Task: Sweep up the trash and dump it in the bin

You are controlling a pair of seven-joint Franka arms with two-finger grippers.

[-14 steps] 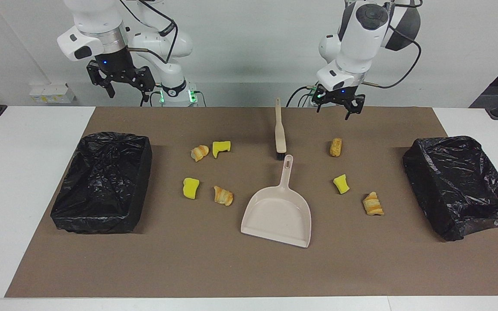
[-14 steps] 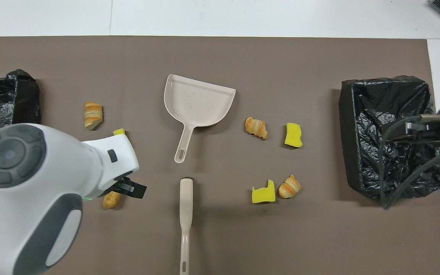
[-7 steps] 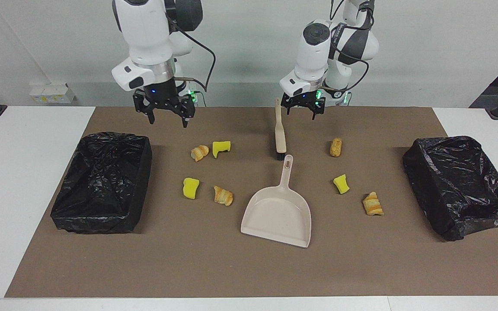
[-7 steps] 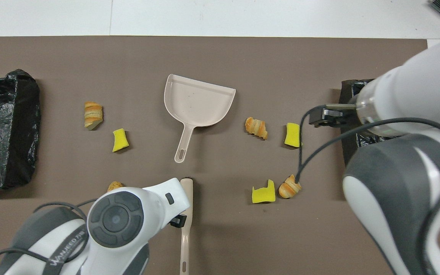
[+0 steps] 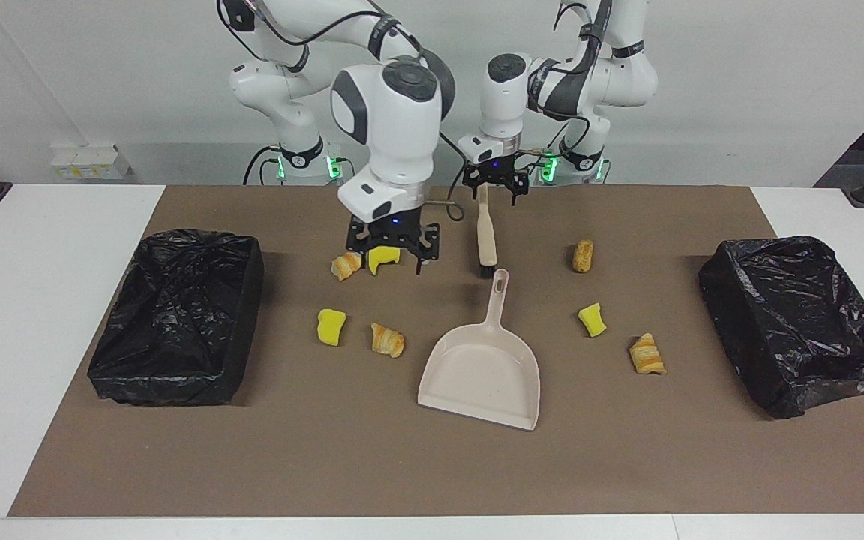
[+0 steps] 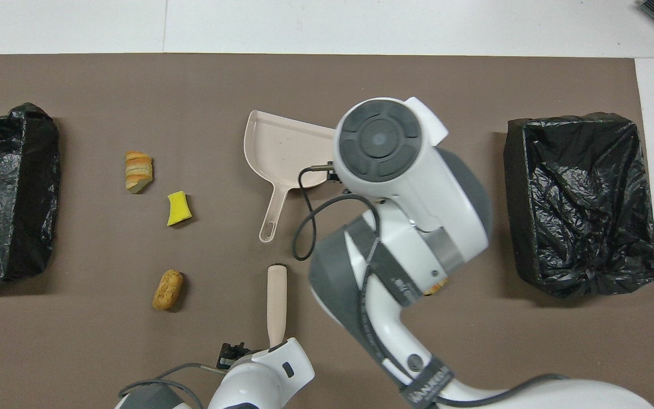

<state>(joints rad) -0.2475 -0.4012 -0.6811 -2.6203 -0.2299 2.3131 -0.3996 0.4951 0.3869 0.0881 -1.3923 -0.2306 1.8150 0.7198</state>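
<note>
You have barely begun: all the trash lies loose on the bench, yellow sponge chunks and golden pastry bits either side of the empty dustpan. Left gripper hangs over the brush handle, right gripper over two pieces; both fingers open, neither bin filled.

Bare mat beside dustpan; trash flanks the pan; brush blocks its handle end; bins at both table ends
</note>
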